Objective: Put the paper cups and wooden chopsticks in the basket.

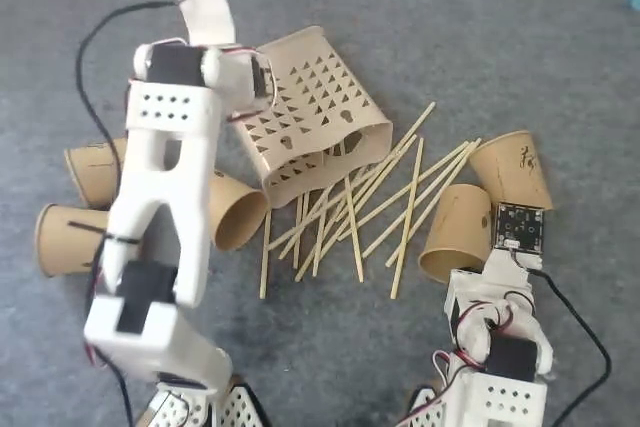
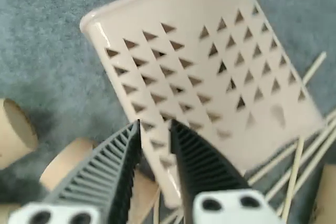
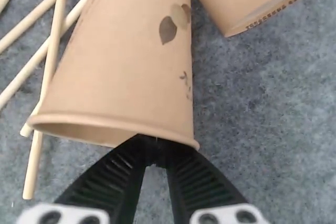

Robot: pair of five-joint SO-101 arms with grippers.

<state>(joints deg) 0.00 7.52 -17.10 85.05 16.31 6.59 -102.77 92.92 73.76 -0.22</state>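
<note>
Just ahead of the right hand (image 3: 151,148) a paper cup (image 3: 121,61) lies on its side, mouth toward it, long axis running away; the hand is pinched nearly shut at the rim. Beside the tipped basket (image 2: 210,51) the left hand (image 2: 155,128) hovers, narrowly parted.

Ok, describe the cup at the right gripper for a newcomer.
From the tipped basket, follow the chopsticks to the two cups on the right arm's side. It is the cup nearer the arms, mouth toward the right gripper; the other cup lies behind.
</note>
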